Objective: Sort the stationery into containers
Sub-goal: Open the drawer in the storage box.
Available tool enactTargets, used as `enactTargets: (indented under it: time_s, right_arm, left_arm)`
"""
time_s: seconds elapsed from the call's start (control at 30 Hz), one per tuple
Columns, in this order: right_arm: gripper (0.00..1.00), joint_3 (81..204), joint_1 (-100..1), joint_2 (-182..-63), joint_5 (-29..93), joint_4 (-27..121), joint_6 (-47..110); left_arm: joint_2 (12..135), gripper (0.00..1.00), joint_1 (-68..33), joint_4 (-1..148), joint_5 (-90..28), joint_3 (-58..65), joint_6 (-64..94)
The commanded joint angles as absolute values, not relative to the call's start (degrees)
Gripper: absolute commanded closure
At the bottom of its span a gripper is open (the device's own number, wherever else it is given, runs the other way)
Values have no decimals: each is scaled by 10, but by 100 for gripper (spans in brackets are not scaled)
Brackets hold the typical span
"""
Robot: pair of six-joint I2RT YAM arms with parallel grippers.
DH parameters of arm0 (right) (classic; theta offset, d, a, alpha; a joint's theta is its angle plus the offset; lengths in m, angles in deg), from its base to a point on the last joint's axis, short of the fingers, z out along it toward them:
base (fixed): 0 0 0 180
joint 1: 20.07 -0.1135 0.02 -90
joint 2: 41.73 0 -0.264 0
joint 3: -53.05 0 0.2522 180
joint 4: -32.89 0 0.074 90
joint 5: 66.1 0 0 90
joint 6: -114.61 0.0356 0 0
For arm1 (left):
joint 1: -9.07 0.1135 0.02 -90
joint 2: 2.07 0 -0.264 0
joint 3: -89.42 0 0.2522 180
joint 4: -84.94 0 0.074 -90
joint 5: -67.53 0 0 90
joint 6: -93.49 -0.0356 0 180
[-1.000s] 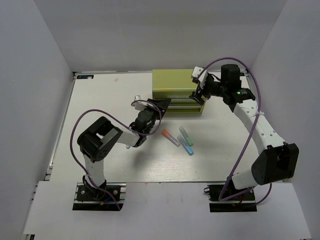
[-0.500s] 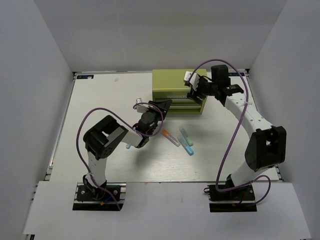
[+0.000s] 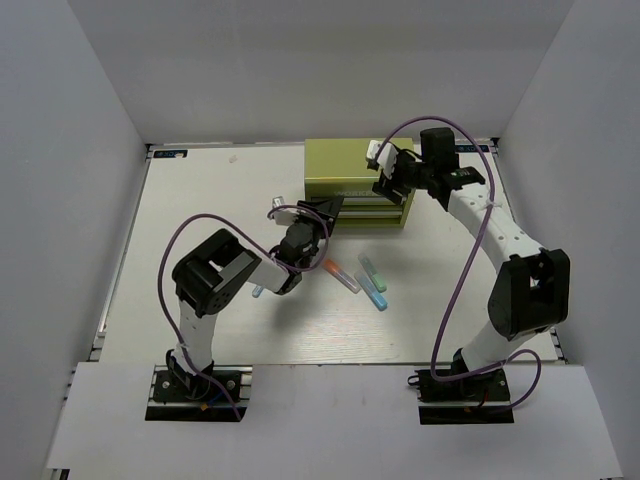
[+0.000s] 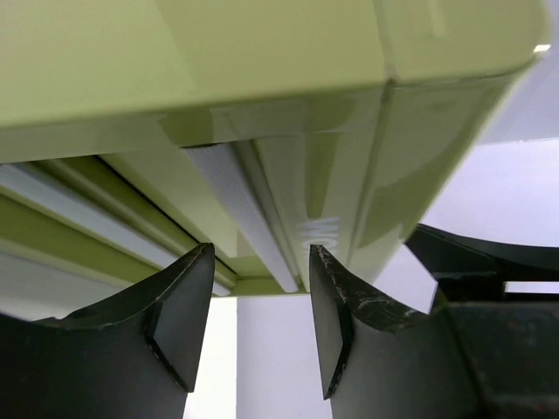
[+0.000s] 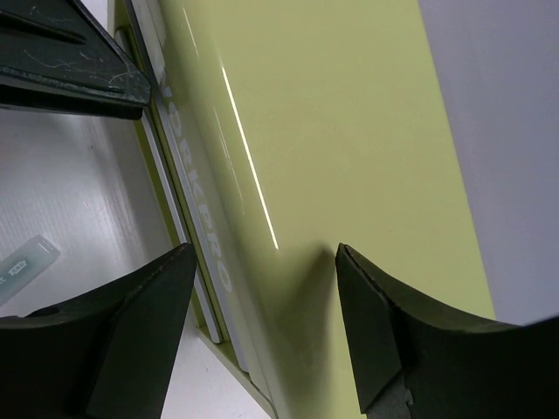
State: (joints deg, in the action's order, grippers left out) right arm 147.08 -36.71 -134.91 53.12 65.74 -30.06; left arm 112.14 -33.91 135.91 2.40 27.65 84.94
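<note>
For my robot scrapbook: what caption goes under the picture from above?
Left gripper and right gripper at the green chest, pens lying loose on the table.

Left of the chest [image 3: 345, 165] you have open surface [image 3: 210, 190]. At its front the left end effector [image 3: 325, 212] and three pens [image 3: 372, 271] block you; the right end effector [image 3: 388, 178] hangs over its top.

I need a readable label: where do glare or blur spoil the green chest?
Right wrist view: a thin glare streak crosses the chest, yet the label reads clearly. Left wrist view: the label is close but blurred, with a blown-out spot at the upper right. Top view: even light, the chest sharp, the label too small to read.
</note>
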Motion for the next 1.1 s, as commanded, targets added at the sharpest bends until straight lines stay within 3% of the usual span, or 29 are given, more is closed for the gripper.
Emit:
enactTargets:
  time_s: [0.0,0.7,0.9,1.07]
  right_arm:
    - [29,1500,-370,-1353,525,640,-300]
    - [29,1527,-370,-1378,509,662,-304]
    - [35,1543,-372,-1395,506,692,-324]
    - [38,1556,-375,-1404,505,718,-333]
  left_arm:
    - [1128,43,-342,1363,38,262,857]
    - [1185,47,-342,1380,65,213,879]
    - [1205,54,-342,1412,77,195,884]
    - [1217,54,-353,1419,115,182,884]
